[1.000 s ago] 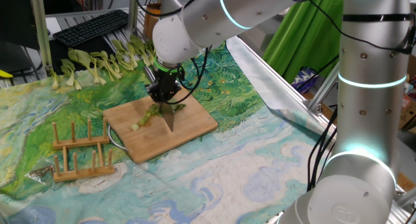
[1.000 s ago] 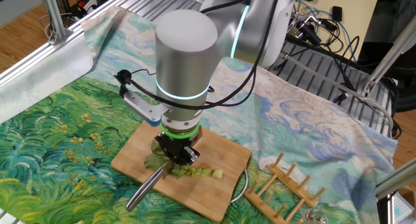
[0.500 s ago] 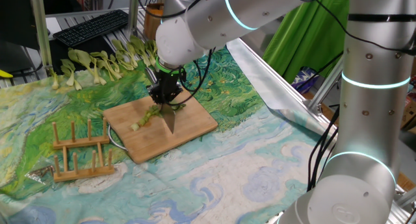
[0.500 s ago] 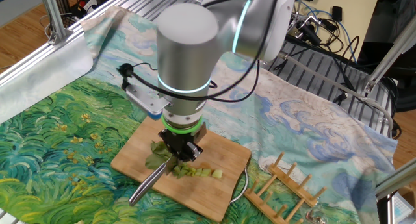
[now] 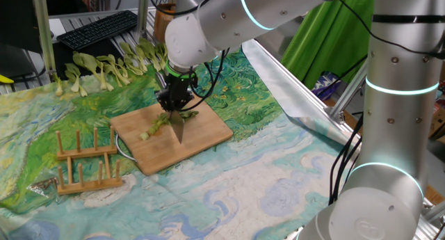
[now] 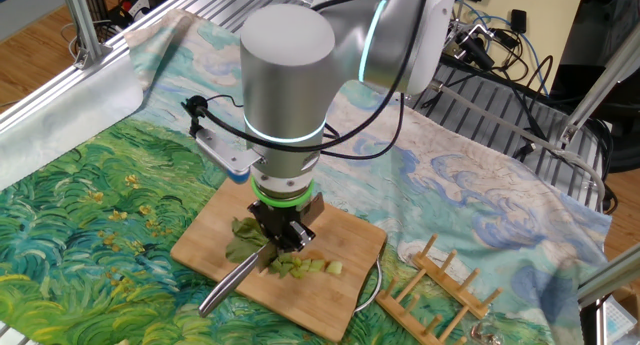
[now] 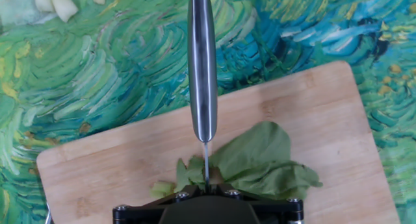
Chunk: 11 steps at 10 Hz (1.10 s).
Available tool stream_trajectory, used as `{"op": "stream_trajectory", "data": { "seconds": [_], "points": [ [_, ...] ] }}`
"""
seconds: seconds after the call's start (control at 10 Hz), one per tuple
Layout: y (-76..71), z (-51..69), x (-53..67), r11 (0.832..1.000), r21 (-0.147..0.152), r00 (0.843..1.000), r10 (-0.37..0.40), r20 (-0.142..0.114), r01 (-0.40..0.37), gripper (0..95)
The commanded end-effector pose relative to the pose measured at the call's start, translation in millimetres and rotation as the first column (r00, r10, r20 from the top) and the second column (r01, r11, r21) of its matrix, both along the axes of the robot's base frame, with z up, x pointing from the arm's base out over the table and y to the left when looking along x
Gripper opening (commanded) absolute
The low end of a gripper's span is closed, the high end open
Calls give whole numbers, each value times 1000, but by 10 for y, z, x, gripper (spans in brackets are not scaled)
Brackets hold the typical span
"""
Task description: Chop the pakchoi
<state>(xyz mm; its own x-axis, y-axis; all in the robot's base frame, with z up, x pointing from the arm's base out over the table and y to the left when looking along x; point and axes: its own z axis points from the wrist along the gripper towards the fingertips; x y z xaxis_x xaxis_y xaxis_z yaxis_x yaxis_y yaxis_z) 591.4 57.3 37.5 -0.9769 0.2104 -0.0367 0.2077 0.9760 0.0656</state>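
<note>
Gripper: the gripper (image 6: 283, 228) has its fingers squeezed tight on the knife (image 6: 237, 281), so the knife cannot slip when it cuts.
Knife: the handle sticks out past the board's edge in the other fixed view. The blade points down at the greens. In the hand view the knife (image 7: 202, 74) looks like a thin line, because the camera looks straight along it.
Pakchoi: the pakchoi (image 6: 262, 250) lies near the middle of the cutting board (image 6: 340, 243), right under the gripper. Small cut bits of stalk lie in a row toward the rack side. The leafy part (image 7: 260, 160) is not yet cut.
Board: it sits on the painted cloth (image 5: 229, 184), likely so the knife hits wood and not the table.
Other greens: a row of whole pakchoi (image 5: 111, 66) waits at the far edge of the cloth, well apart from the board.
Rack: a wooden rack (image 5: 87, 160) stands just beside the board.
Next step: probably more cuts, moving toward the leaves.
</note>
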Motion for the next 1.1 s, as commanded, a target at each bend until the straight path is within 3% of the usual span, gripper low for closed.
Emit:
{"op": "stream_trajectory", "data": {
  "seconds": [0.1, 0.3, 0.4, 0.5, 0.7, 0.8, 0.9, 1.1],
  "points": [
    [1, 12, 5, 1000, -2, 1000, -3, 2, 3, 0],
    [14, -4, 8, 1000, -13, 1000, 0, 17, 0, 0],
    [17, -53, 15, 999, -41, 1000, 16, 25, -15, 0],
    [16, -76, 32, 999, -46, 999, 19, 28, -17, 0],
    [-4, -34, 158, 999, -39, 999, 33, -5, -33, 0],
    [-5, -55, 184, 998, -45, 999, 36, -5, -36, 0],
    [-7, -97, 202, 998, -57, 999, 39, -5, -39, 0],
    [-14, -38, 164, 996, -71, 999, 46, -25, -48, 0]
  ]
}}
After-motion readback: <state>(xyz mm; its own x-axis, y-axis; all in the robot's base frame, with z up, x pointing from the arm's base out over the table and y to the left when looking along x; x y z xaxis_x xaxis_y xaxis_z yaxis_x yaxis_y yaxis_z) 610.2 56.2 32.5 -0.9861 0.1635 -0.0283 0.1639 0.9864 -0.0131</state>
